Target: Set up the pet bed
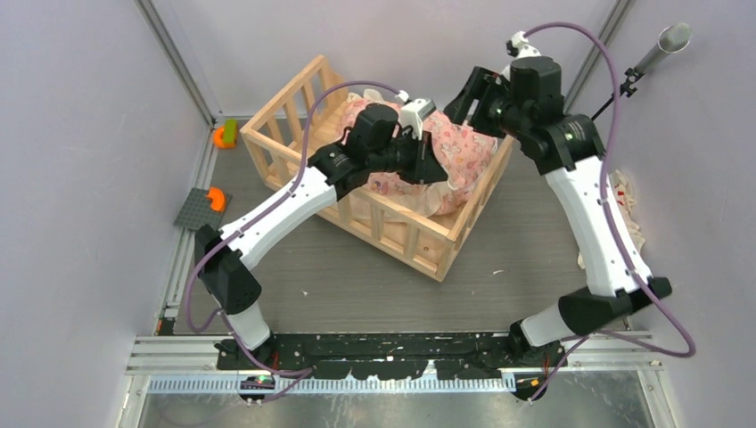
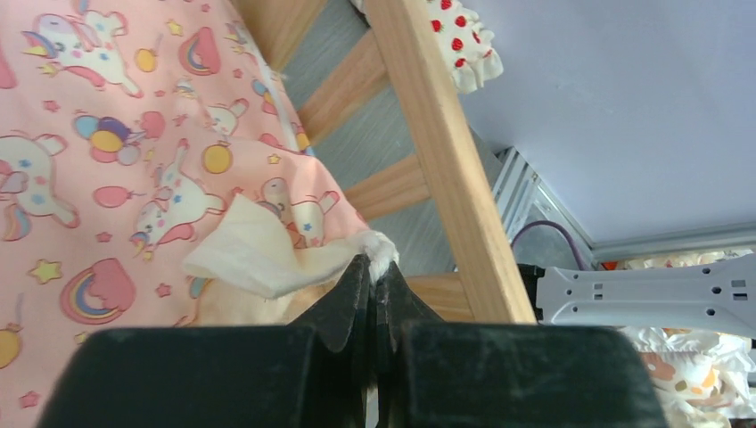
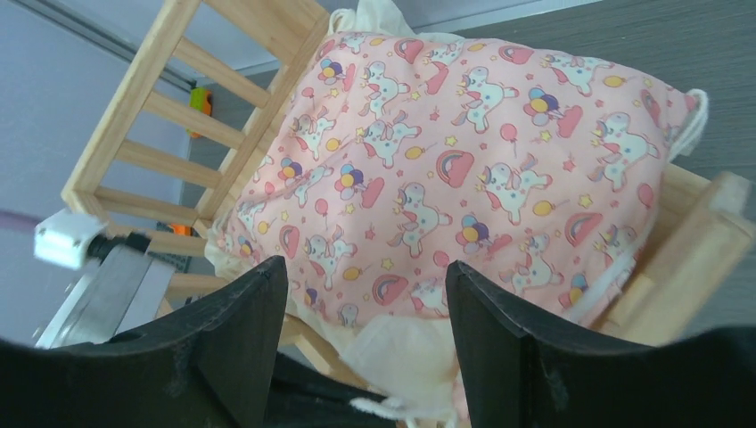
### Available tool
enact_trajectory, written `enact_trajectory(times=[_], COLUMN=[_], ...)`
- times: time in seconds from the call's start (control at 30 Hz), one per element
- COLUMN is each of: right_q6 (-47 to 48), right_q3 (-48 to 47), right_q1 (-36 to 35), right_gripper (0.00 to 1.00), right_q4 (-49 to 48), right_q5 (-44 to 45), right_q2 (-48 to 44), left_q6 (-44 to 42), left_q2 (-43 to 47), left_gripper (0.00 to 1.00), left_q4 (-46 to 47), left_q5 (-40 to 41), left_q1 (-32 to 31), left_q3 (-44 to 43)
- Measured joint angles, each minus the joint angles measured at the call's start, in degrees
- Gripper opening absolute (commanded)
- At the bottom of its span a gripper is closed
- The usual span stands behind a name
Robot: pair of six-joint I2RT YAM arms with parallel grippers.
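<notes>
Robot laboratory test cell, seen from above. Plain pale walls [image 1: 80,178] close in the left, far and right sides, joined by aluminium framing [image 1: 178,62] at the far-left corner. The bench [image 1: 357,285] has a grey wood-grain top. Along its near edge a black mounting rail [image 1: 383,343] carries the left arm [image 1: 276,214] and the right arm [image 1: 593,223], each trailed by a purple cable [image 1: 615,116]. A metal tube [image 1: 664,45] on a clamp stands at far right. At left lie a small grey plate [image 1: 198,212] and orange fixtures [image 1: 215,198]. The pet bed [image 1: 443,254] is a household item set among this laboratory hardware
</notes>
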State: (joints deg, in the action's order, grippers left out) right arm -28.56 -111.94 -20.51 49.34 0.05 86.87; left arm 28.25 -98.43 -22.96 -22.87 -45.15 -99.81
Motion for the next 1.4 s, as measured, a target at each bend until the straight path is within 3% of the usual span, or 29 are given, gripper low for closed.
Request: enact_trajectory(times=[0.37, 0.63, 1.07, 1.4], right_q6=[-1.09, -3.89, -9.97, -18.14], right_q3=[21.40, 36.33, 61.83, 75.82], right_q1=[0.02, 0.02, 0.09, 0.13], right_gripper=[0.59, 0.55, 0.40, 0.35], right_q4=[-0.15, -0.48, -5.11, -15.74], right_q5=[5.70, 5.79, -2.19, -6.88], right_q2=[-27.85, -42.84, -61.70, -67.06], left_q6=[0.94, 1.95, 5.64, 7.45], left_q2=[0.02, 0.28, 1.79, 3.21], left_gripper=[0.00, 0.00, 0.00, 0.00], left_q4=[0.02, 0.31, 5.38, 9.01], left_q5=[-2.25, -2.21, -0.57, 1.62], left_q1=[-4.11, -5.81, -7.74, -7.98], left_q3=[4.02, 7.61, 10.08, 12.90])
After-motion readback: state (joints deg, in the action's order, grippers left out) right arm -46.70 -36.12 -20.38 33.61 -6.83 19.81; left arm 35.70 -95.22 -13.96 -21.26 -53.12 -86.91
